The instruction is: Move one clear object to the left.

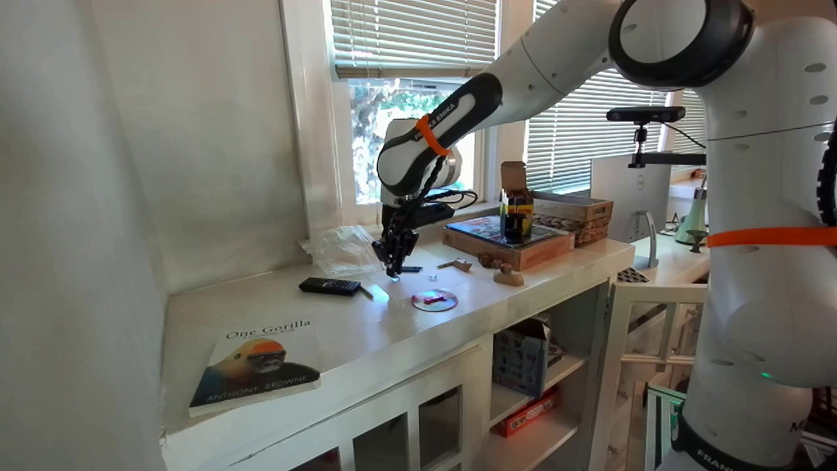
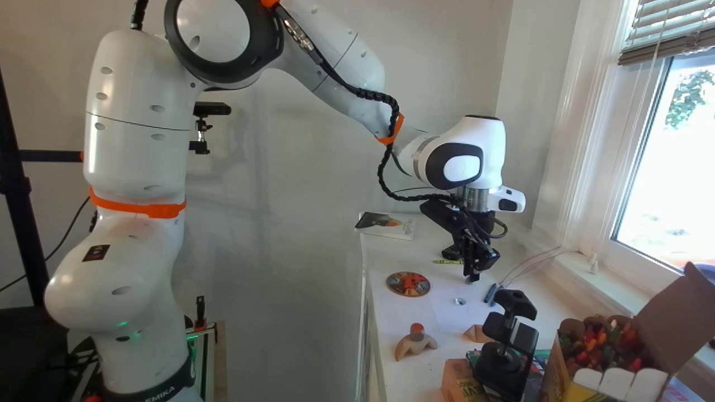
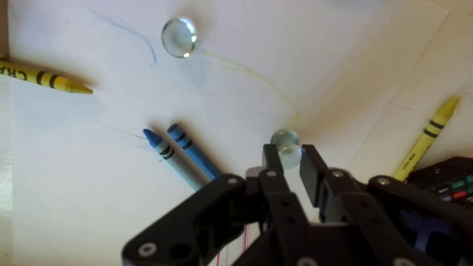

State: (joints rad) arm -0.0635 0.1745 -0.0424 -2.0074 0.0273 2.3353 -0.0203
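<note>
A clear glass piece sits at the tips of my gripper [image 3: 288, 147]. In the wrist view the clear piece [image 3: 290, 156] fills the narrow gap between the fingertips and appears to touch both. It shows as two overlapping round shapes; I cannot tell whether these are one piece or two. A small clear spot shows under the fingertips in both exterior views [image 1: 395, 279] [image 2: 468, 281]. I cannot tell whether it touches the paper. Another clear round piece [image 3: 179, 38] lies apart on the white paper; it also shows in both exterior views [image 1: 433, 277] [image 2: 460, 301].
Two blue crayons [image 3: 194, 151] and two yellow crayons [image 3: 425, 140] lie around the gripper. A remote [image 1: 329, 286], a disc [image 1: 434, 300] and a book [image 1: 258, 366] are on the counter. A wooden figure [image 2: 415, 341] and boxes [image 1: 513, 245] stand nearby. A plastic bag [image 1: 345, 250] lies by the window.
</note>
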